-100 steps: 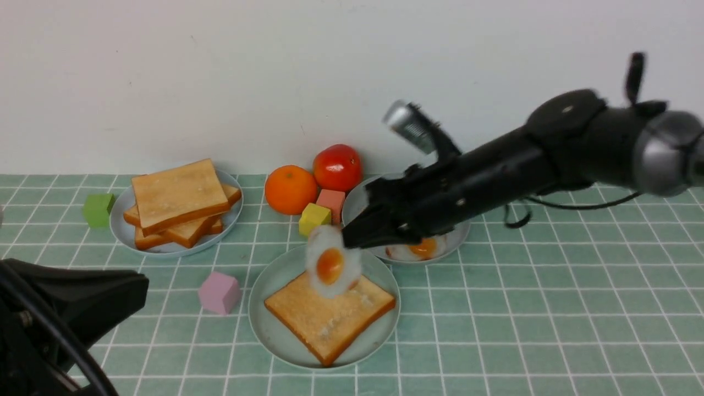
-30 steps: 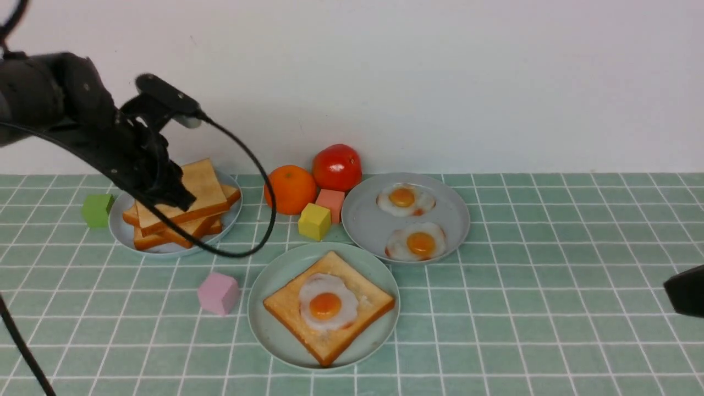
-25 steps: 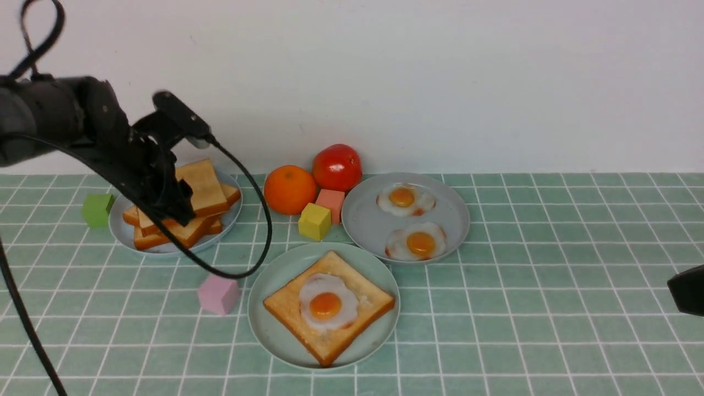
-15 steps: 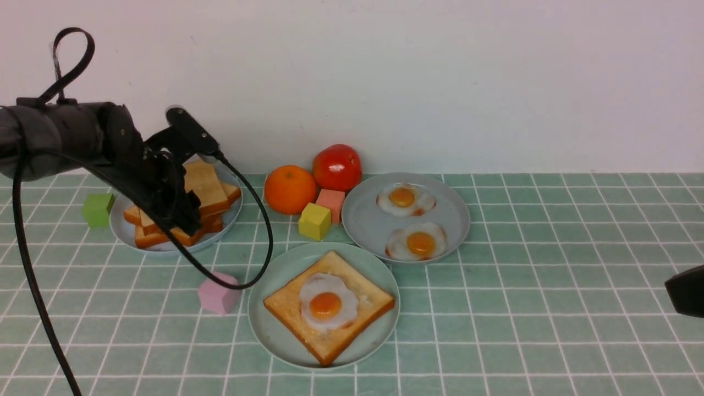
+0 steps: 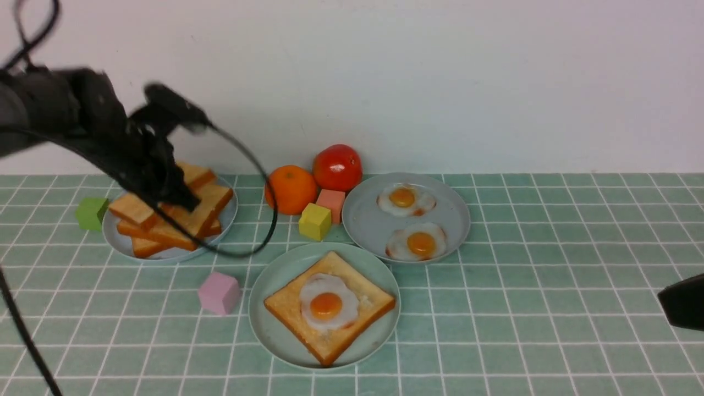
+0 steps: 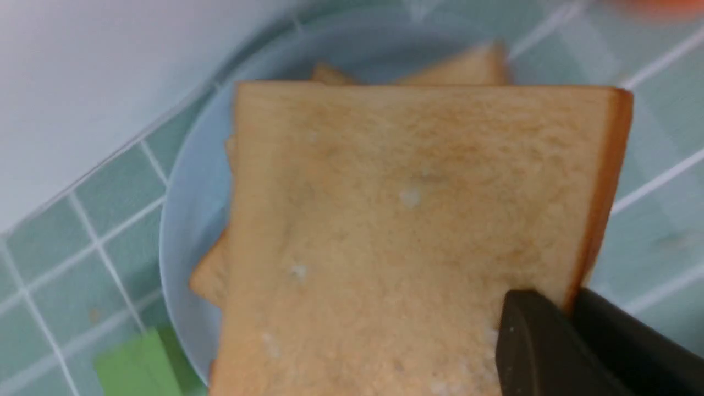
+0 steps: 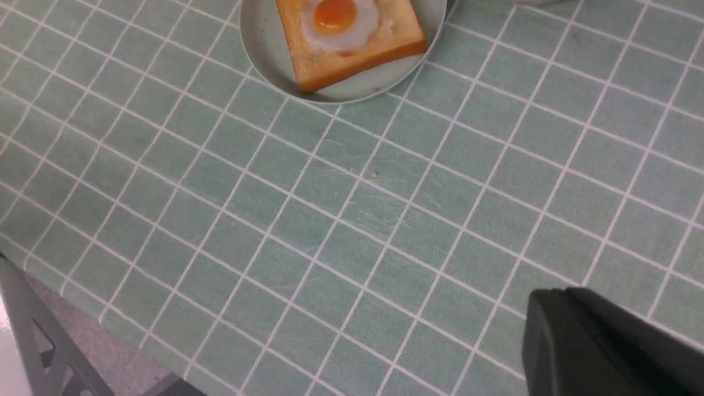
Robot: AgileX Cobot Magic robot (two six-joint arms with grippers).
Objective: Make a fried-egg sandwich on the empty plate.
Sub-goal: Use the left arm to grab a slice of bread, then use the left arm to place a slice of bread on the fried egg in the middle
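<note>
Toast slice (image 5: 325, 316) topped by fried egg (image 5: 328, 301) set on mint-green plate (image 5: 263, 335). Upper toast (image 6: 407, 236) clamped in left gripper (image 5: 186, 199) over pale plate (image 5: 114, 234). Right gripper (image 5: 685, 302) mostly cropped; grip state unclear.

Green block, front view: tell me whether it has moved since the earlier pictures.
Yes. The green block has shifted slightly to the left, farther from the pink block, which has stayed put.

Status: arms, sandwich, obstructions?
Left gripper shut on toast slice, above the bread plate. Right gripper shut, empty. Egg on toast base, top slice missing. Nothing blocking mint plate.
</note>
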